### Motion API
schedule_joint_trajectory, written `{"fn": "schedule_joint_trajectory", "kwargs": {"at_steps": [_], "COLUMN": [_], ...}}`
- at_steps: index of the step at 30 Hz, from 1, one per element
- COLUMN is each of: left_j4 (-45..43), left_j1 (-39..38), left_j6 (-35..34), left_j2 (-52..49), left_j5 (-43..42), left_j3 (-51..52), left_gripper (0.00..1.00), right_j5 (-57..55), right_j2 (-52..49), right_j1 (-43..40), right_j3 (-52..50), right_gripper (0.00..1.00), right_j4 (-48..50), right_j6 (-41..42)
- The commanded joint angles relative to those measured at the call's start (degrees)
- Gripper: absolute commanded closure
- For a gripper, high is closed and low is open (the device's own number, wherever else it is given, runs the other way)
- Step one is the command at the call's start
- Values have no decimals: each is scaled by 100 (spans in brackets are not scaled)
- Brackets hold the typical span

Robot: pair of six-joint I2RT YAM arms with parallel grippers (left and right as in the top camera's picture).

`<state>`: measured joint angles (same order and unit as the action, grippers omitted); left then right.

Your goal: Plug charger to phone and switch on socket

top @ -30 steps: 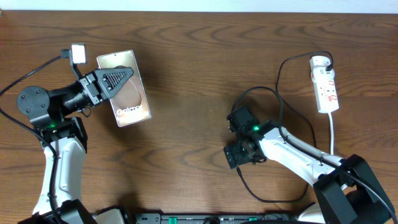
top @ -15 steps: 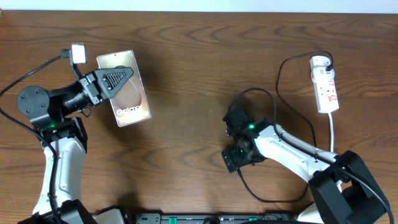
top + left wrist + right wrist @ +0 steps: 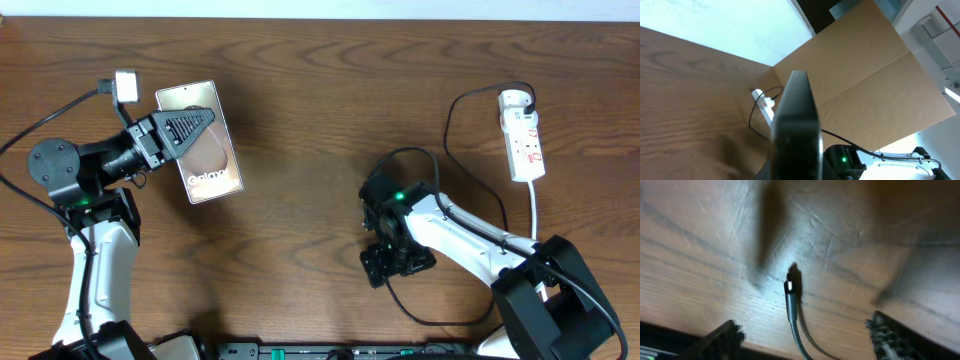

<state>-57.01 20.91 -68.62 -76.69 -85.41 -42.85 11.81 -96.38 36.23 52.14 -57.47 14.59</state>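
Note:
The pale gold phone (image 3: 205, 160) with "Galaxy" lettering is held above the table at the left, and my left gripper (image 3: 192, 126) is shut on it. In the left wrist view the phone (image 3: 796, 120) shows edge-on and dark. The charger, a thin black cable (image 3: 446, 125), runs from the white socket strip (image 3: 522, 135) at the far right and loops towards my right gripper (image 3: 397, 265). In the right wrist view the plug tip (image 3: 789, 287) lies on the wood between the fingers of my open right gripper (image 3: 807, 332), which touch nothing. The socket also shows in the left wrist view (image 3: 762, 100).
The socket's white cord (image 3: 534, 215) runs towards the front edge beside the right arm. A small white camera (image 3: 125, 85) on a black lead is fixed to my left gripper. A brown cardboard sheet (image 3: 865, 75) stands beyond the table. More charger cable curves near the front edge (image 3: 440, 320).
My right gripper has shifted slightly towards the front edge and turned over the cable. The left arm and the phone have not moved.

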Motion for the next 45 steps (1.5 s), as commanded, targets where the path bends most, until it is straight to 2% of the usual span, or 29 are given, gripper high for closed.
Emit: {"fn": "schedule_joint_trajectory", "kwargs": {"at_steps": [1,8,13,21,26,29,32,33,36,42,45], "left_j4": [-50,-50,-50,-50,-50,-50,-50,-50,-50,-50,-50], "left_j1": [20,20,20,20,20,20,20,20,20,20,20], "left_j6": [83,81,81,83,83,83,83,83,83,83,83], "left_j2": [111,111,111,111,111,111,111,111,111,111,111], "left_j5": [-7,-11,-72,-72,-72,-72,-72,-72,-72,-72,-72], "left_j3": [-11,-11,-11,-11,-11,-11,-11,-11,-11,-11,-11], "left_gripper": [93,93,93,92,92,93,93,93,93,93,93], "right_j5": [57,4,-568,-566,-566,-566,-503,-505,-505,-505,-507], "right_j2": [-37,-37,-37,-37,-37,-37,-39,-37,-39,-39,-39], "right_j1": [120,730,870,874,883,885,883,883,883,883,883], "right_j3": [98,90,0,-140,-240,-433,-487,-485,-485,-485,-485], "right_gripper": [24,20,20,33,34,42,46,53,57,78,80], "right_j4": [-24,232,260,289,343,573,610,610,610,638,649], "right_j6": [39,385,813,901,914,1023,1067,1067,1067,1064,1062]}}
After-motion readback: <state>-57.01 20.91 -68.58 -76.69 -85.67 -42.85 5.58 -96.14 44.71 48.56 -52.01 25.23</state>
